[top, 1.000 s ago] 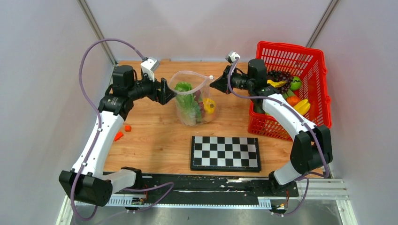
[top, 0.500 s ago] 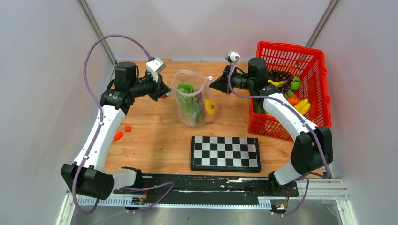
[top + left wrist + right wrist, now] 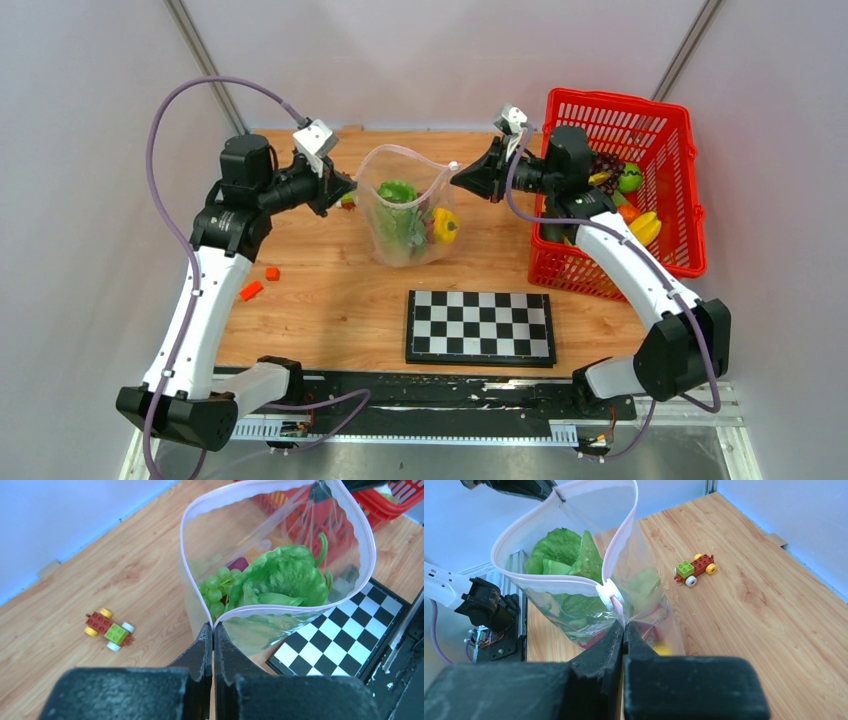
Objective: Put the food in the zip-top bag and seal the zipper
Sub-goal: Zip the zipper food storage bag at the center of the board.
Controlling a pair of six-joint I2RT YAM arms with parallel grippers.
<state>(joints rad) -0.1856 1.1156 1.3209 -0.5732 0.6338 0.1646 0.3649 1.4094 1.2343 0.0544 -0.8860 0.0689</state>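
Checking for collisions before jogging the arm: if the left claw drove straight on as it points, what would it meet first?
The left claw is shut on the rim of the bag, so it would push that first; behind the rim the lettuce looks next in line, though depth is unclear.

The bag (image 3: 220, 535) is clear and thin, and stands upright with its mouth spread in a wide loop. The zipper (image 3: 621, 535), a pale pink strip, is unsealed, with a white slider (image 3: 609, 592) at one end. Inside the bag, lettuce (image 3: 282, 575) lies uppermost, green grapes (image 3: 216, 587) sit beside it, and a yellow piece (image 3: 446, 224) rests against the wall.
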